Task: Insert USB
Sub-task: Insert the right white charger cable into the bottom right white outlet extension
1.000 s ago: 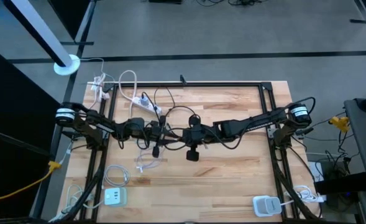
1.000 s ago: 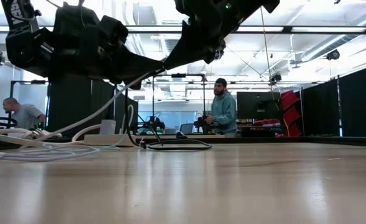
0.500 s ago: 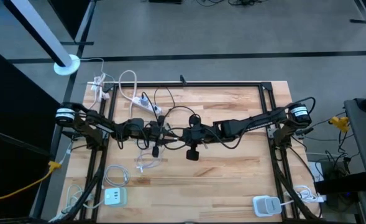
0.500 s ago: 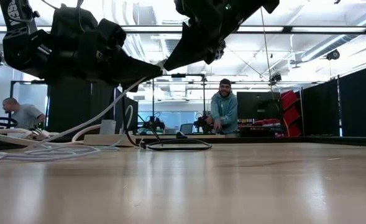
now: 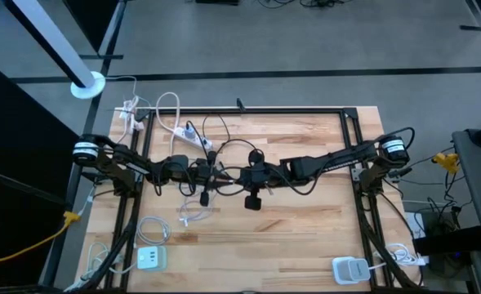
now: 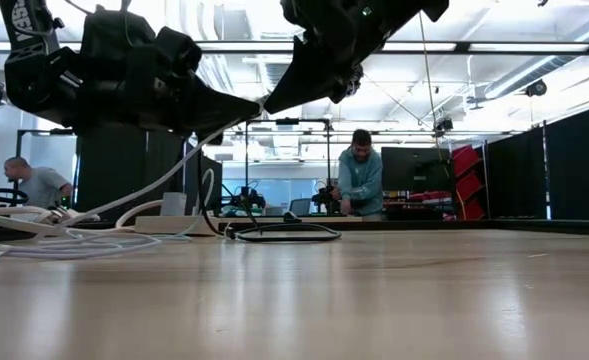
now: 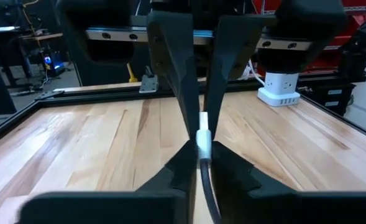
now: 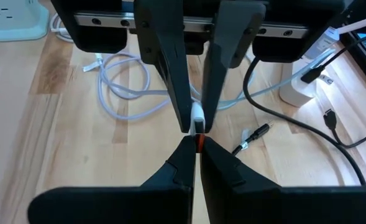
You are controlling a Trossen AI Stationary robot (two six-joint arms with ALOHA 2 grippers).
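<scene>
A white USB plug (image 7: 204,138) with an orange tip (image 8: 199,144) hangs in the air over the middle of the table, between my two grippers. My left gripper (image 5: 215,174) comes level from the table's left and is shut on it. My right gripper (image 5: 240,181) slants down from the right and is shut on it too. The fingertips of the two grippers meet nose to nose (image 6: 261,102). The plug's cable (image 6: 164,170) runs down from there to the table, where it lies in loops (image 5: 193,214). My left gripper pinches the plug's white body (image 7: 204,148) between its two fingers at the cable end, coming level from the table's left. The cable leaves backward between the fingers. The plug is lifted clear of the table. My right gripper pinches the plug's orange tip end (image 8: 199,144) between its two fingers, slanting down from the table's right. The white body (image 8: 197,116) sticks out beyond its fingertips into the left gripper's fingers.
A white power strip (image 5: 193,137) with black cables (image 5: 233,153) lies at the far left. A white charger block (image 5: 150,259) sits near the front left corner, another (image 5: 350,268) near the front right. People stand in the room behind the table.
My left gripper's fingers have drawn together on the white plug's body. Both arms and the plug have stayed where they were.
</scene>
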